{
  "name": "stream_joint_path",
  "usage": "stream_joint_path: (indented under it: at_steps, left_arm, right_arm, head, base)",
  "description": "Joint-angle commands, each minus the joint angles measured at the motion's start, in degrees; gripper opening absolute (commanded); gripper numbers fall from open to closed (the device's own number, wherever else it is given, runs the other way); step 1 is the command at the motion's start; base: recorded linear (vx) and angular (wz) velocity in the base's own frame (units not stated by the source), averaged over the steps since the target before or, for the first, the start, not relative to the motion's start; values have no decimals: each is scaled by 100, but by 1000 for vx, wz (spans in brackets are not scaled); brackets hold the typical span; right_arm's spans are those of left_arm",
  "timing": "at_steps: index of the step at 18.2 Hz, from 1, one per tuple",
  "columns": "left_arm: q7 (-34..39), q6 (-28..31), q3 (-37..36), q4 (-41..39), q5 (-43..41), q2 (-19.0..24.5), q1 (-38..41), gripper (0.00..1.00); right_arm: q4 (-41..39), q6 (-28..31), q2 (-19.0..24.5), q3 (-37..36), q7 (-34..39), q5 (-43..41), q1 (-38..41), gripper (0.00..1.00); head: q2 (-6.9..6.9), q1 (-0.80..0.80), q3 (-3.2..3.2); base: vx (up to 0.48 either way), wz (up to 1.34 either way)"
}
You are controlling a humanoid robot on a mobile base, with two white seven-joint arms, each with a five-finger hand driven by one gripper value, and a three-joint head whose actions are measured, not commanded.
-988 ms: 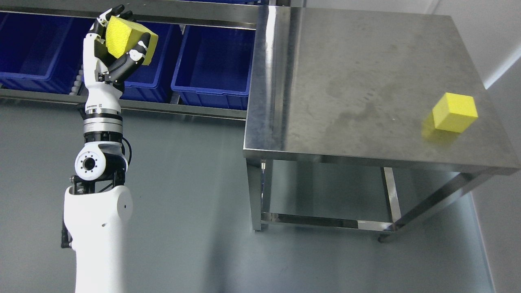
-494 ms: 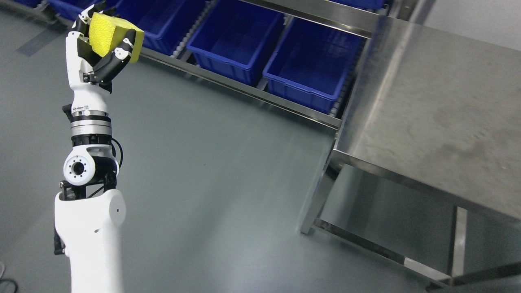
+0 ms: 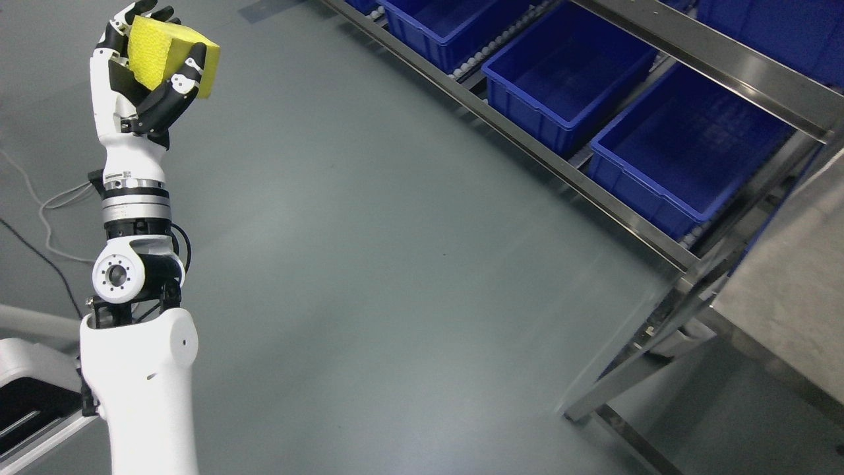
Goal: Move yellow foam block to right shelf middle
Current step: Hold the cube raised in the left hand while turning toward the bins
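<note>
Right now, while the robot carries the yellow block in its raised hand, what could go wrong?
1. The left hand holds the yellow foam block only at the fingers, high above the floor; soft foam might slip out and fall.
2. The blue bins on the shelf rack stand far to the right, so the block may meet the metal rail on the way in.
3. Cables lie on the floor near the base and could catch.

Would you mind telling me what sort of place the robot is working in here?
Probably a warehouse or factory test area: blue plastic bins sit in a steel roller rack, beside a steel table on a plain grey floor.
</note>
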Motion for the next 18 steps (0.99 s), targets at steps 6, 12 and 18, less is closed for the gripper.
stream_joint_path:
  at_steps: [6,12,18]
  left_arm:
    - [-5,19,58,-66,0,98,-19,38]
    - [-5,36,84,-66,0,98,-27,39]
    - [-5,45,84,-66,0,98,-19,39]
  right_arm:
    - [-100,5,-100,0,4,0,-8,100]
    - [-100,5,-100,0,4,0,-8,100]
    - [-100,5,-100,0,4,0,-8,100]
  head:
    - [0,0,0]
    - [0,0,0]
    - [0,0,0]
  base:
    - [14,335]
    - [45,117]
    - [162,314]
